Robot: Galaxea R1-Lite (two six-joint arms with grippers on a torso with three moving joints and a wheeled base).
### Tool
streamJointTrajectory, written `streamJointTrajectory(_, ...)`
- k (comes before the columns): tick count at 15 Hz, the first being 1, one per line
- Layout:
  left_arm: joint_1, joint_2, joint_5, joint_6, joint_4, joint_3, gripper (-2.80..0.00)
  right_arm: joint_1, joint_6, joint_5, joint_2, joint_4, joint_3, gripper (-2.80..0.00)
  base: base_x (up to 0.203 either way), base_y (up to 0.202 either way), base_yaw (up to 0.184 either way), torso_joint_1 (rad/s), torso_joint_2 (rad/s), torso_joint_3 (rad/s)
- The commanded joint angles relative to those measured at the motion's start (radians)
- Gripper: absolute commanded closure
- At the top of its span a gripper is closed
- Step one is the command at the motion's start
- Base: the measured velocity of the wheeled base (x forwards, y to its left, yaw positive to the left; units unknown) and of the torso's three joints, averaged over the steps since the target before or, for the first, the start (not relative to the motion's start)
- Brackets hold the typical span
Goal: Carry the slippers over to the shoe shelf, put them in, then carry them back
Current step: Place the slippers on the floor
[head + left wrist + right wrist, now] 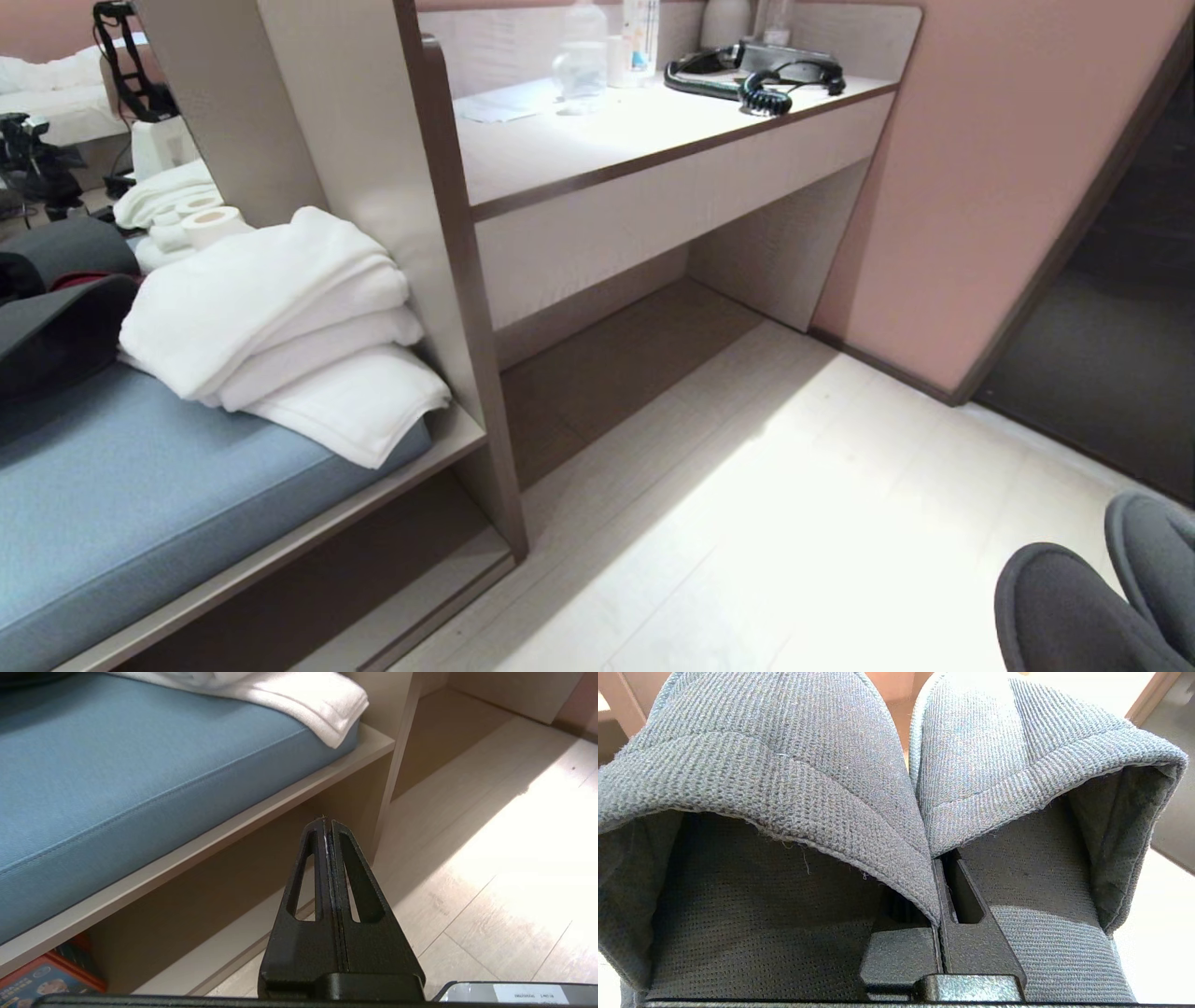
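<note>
Head view: the slippers [1102,597] (dark grey, woven fabric) are seen at the lower right corner, their rounded toes raised above the pale wood floor [794,504]; a long taupe counter [597,140] runs along the pink wall, with a black corded telephone [756,75] and bottles set on it; to the left, folded white towels [289,327] are stacked on a blue cushion [140,504], beside an upright divider panel [439,261]. In the right wrist view, the right end effector [941,877] is shown clamped together on the inner edges of both slippers, which are held side by side. In the left wrist view, the left end effector [327,823] is seen pressed together, empty, above the floor near the cushion's ledge.
</note>
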Motion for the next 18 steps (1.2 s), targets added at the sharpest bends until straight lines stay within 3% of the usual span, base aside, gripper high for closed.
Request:
streamJointTrajectory(1, 0.0, 0.001, 0.0, -0.001, -0.001, 0.0, 0.0, 0.0, -0.003, 0.001, 0.002, 0.0, 0.0, 0.0, 0.0, 0.0, 0.0, 0.006, 0.0, -0.204)
streamJointTrajectory(18, 0.0, 0.005, 0.0, -0.001, 0.002, 0.0, 0.0, 0.0, -0.003, 0.002, 0.0, 0.001, 0.0, 0.0, 0.0, 0.0, 0.0, 0.004, 0.0, -0.198)
